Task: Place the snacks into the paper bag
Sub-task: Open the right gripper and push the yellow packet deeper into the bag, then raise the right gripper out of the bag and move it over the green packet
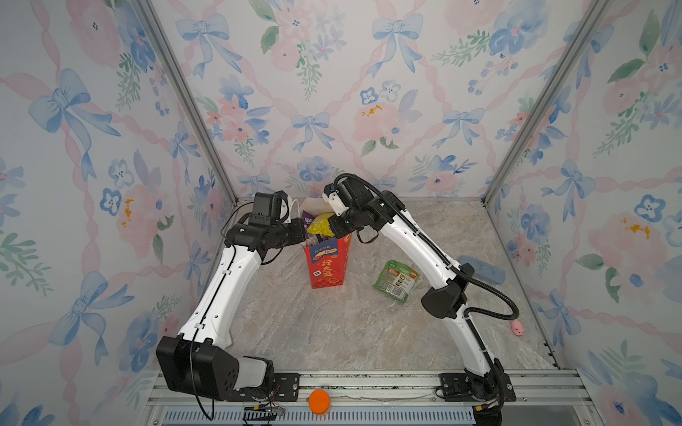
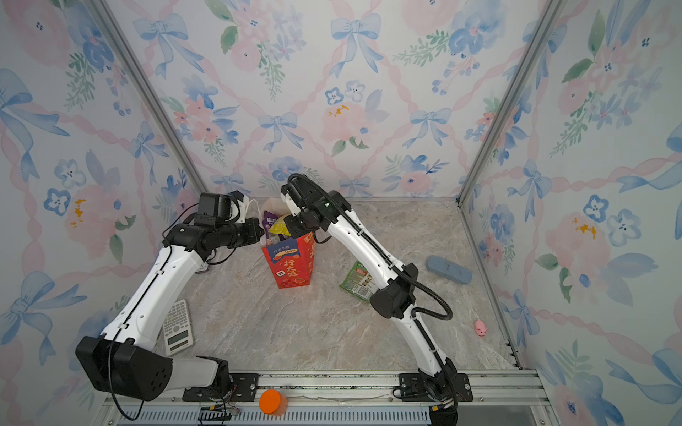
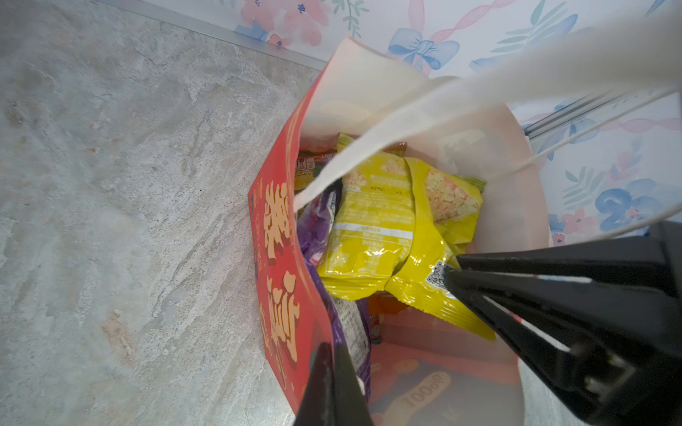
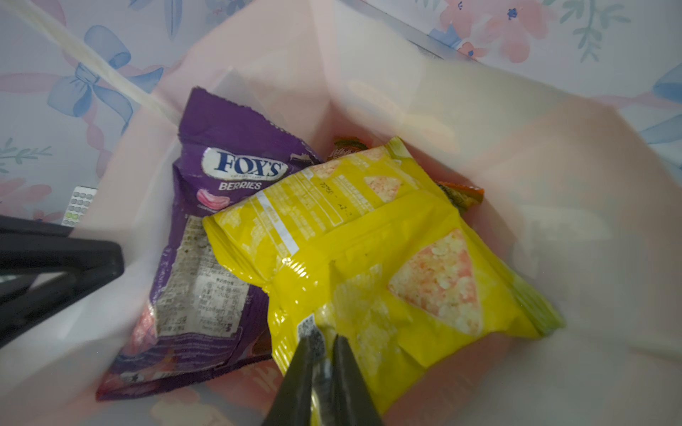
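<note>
Between the narrow jaws of the right end effector (image 4: 323,341), the yellow packet (image 4: 369,265) may stick and leave the paper bag (image 3: 280,258), which the left end effector (image 3: 330,354) clamps at the rim.

Upright red paper bag (image 1: 326,265) holds yellow packet (image 4: 369,265) atop purple FOX'S packet (image 4: 206,280), perhaps orange packet (image 4: 467,191) beneath; green packet (image 1: 395,281) lies flat nearby.

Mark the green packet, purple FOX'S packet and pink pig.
green packet (image 1: 395,281), in a top view, middle.
purple FOX'S packet (image 4: 245,170), right wrist view, logo.
pink pig (image 1: 517,327), in a top view, body.
</note>
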`<state>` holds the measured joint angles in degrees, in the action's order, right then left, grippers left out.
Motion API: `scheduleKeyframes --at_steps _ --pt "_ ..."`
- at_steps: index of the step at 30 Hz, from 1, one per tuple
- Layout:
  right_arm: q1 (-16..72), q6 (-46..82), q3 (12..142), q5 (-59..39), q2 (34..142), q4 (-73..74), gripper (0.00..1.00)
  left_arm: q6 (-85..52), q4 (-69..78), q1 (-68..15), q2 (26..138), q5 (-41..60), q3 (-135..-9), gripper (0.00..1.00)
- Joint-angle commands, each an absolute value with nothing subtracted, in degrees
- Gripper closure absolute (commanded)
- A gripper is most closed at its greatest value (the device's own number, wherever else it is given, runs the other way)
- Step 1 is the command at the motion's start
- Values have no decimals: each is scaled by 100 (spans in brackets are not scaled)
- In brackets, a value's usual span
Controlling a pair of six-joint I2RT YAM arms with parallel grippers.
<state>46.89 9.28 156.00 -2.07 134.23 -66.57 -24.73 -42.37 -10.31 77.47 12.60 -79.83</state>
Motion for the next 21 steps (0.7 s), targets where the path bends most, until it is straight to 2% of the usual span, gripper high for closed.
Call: scheduleKeyframes --at_steps 1,4,6,12,21 --pt "4753 1005 15644 -590 13007 -6816 72 -2514 -4192 -1018 7783 1452 -8212 100" --pt "4712 1078 15352 -639 12461 -6263 50 -2514 -4192 -1013 7779 1446 -8197 100" --pt "4685 1112 15056 -705 12078 -5870 41 -2513 -4191 -1014 7771 1445 -8191 100" --pt "4588 1371 13507 -607 10844 -4754 33 -2484 -4190 -1019 7775 1435 -8181 100" --pt "3938 2650 8966 215 8426 -3361 20 -2457 -4115 -1017 7802 1485 -8213 100"
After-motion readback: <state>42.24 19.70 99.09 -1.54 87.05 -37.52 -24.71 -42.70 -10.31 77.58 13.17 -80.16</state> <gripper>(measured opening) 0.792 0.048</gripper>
